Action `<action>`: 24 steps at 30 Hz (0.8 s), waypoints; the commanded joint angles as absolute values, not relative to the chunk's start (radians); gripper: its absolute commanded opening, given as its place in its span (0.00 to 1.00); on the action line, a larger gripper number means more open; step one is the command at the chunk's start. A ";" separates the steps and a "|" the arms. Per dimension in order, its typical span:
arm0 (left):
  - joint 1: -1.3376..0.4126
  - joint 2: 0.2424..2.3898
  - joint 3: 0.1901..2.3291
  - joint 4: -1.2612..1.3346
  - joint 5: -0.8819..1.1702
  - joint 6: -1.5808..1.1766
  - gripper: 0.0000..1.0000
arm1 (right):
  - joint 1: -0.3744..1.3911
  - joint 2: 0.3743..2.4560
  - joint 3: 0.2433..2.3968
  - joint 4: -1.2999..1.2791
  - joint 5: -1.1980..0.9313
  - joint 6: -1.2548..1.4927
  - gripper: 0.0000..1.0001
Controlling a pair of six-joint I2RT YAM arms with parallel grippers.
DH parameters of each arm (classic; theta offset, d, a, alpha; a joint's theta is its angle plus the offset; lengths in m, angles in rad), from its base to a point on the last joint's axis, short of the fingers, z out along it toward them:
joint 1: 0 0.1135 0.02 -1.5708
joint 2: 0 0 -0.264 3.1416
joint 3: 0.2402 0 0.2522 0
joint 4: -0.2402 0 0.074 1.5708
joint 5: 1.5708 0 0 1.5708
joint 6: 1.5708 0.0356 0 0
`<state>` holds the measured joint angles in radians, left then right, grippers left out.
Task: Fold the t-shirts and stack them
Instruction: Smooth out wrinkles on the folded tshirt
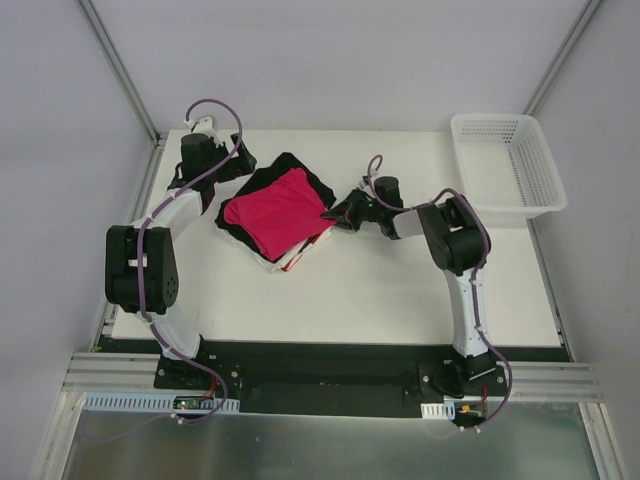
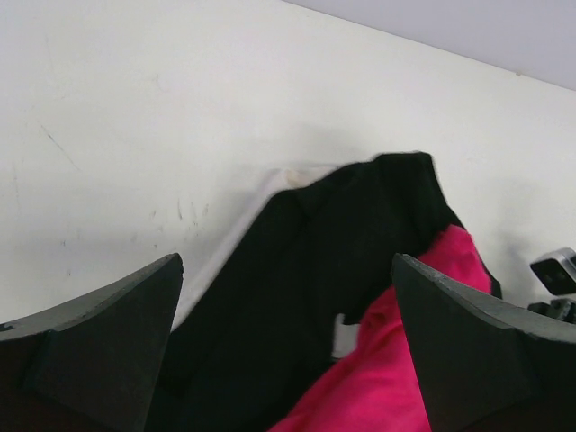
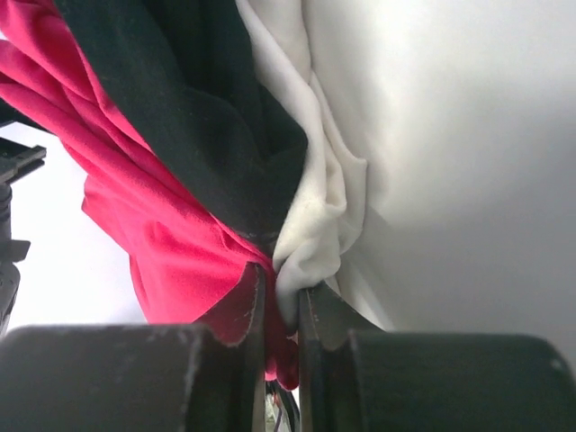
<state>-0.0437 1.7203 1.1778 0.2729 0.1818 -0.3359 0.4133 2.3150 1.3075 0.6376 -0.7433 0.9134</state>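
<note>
T-shirts (image 1: 278,215) lie in one loose heap on the counter (image 1: 400,290), left of centre and well apart from the white basket (image 1: 505,165) at the far right corner. The heap sits as a diamond, its long diagonal running between the two arms. A crimson-pink tee (image 1: 282,208) is on top, a black tee (image 1: 262,178) shows around it, and a white edge (image 1: 288,262) peeks out at the near corner.

The right hand (image 1: 337,213) is at the heap's right corner, so the cloth lies to its left. Its jaws are pinched narrow on a fold of white cloth (image 3: 315,216), with pink (image 3: 153,225) caught beside it. The left hand (image 1: 238,165) hangs at the far-left corner, spread wide and holding nothing. I judge that any lift or drag starts from the right.
</note>
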 commanded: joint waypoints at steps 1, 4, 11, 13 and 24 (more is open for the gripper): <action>-0.031 1.669 1.169 0.348 0.199 -0.351 0.99 | 0.328 2.179 1.106 0.635 -0.726 0.821 0.01; -0.032 1.667 1.164 0.367 0.210 -0.364 0.99 | 0.290 2.073 0.958 0.637 -0.718 0.781 0.01; -0.074 1.623 1.134 0.390 0.207 -0.365 0.99 | 0.233 1.737 0.591 0.589 -0.709 0.677 0.01; -0.086 1.603 1.128 0.390 0.201 -0.359 0.99 | 0.233 1.665 0.508 0.511 -0.689 0.638 0.01; -0.156 1.468 1.095 0.339 0.310 -0.408 0.99 | 0.177 1.293 0.489 0.117 -0.618 0.422 0.36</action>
<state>-0.1326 1.5494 1.0809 0.3397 0.2287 -0.3820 0.2150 1.4193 0.4229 0.3462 -0.6540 0.5743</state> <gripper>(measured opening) 0.992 0.343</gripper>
